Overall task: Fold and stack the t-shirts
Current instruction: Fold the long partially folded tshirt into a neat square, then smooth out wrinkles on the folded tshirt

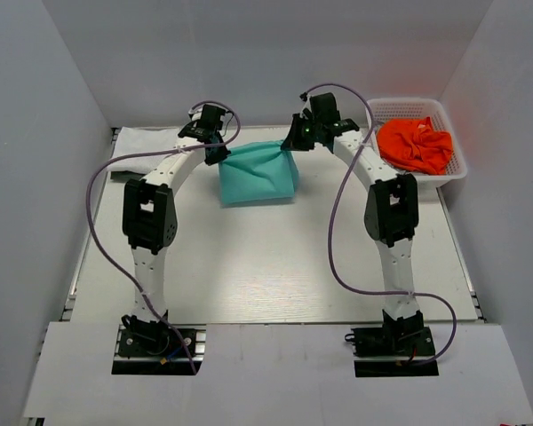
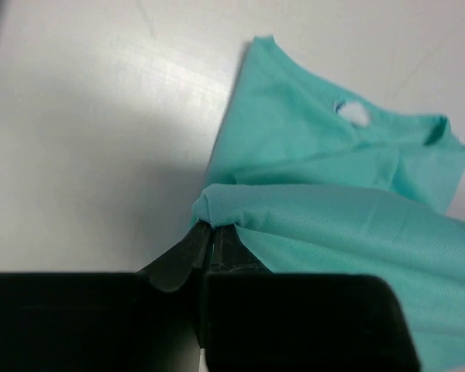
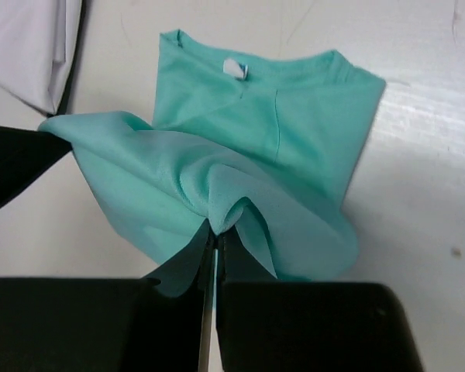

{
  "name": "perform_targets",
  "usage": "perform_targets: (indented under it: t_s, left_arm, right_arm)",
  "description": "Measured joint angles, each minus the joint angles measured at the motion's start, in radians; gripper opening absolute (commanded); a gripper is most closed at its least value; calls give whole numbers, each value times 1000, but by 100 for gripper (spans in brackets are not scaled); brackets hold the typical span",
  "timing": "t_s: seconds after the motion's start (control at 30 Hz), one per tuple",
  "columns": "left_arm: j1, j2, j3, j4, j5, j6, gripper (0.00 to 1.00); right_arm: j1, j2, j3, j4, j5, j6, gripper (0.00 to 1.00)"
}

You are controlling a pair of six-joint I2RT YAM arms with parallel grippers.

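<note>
A white mesh basket (image 1: 409, 103) sits at the upper right of the frame, at the far right corner of the pale surface (image 1: 266, 266). Plain white walls (image 1: 35, 133) enclose three sides.

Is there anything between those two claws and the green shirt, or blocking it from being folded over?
Nothing visible. The left gripper and right gripper each pinch an edge of the teal shirt, and nothing lies on its flat part.
</note>
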Motion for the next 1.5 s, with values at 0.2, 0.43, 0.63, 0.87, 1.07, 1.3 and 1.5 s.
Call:
perform_targets:
  t_s: [0.2,0.43,0.63,0.87,1.07,1.3,1.5]
  left_arm:
    - [59,262,237,97,65,55,100]
    - [95,307,300,180,125,114,100]
    - [62,156,114,276,216,132,100]
    - [12,176,112,343,327,121,100]
    - [8,266,106,380,351,105,100]
    - [11,238,-37,466,366,92,100]
    - [-28,-72,-520,579,385,90,100]
  right_arm:
    - [-61,208,66,241,-18,116,88]
    - [-138,260,31,368,-39,151,90]
    - [-93,4,-209,400,-61,87,90]
    - [-8,-39,-217,452,-137,72,90]
    - [5,67,-249,489,-178,131,90]
    - [11,63,-432,563,-190,159,90]
    - [83,-162,-769,615,-133,104,90]
